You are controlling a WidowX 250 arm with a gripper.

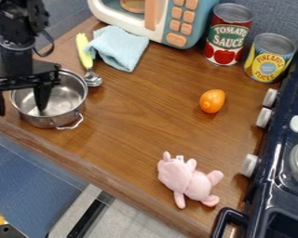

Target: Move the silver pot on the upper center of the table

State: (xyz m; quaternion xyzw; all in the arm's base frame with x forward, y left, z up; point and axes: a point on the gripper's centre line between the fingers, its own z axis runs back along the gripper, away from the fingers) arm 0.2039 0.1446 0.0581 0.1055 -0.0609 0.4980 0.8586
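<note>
Wooden counter bears a utensil and blue cloth near the silver pot, jaws spread over its rim.

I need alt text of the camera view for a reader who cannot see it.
A black robot gripper hangs open at the left rim of a silver pot on a wooden table. Near the pot lie a yellow-handled utensil and a blue cloth; farther right are a toy microwave, two cans, an orange object, a pink plush toy and a dark toy stove.
</note>
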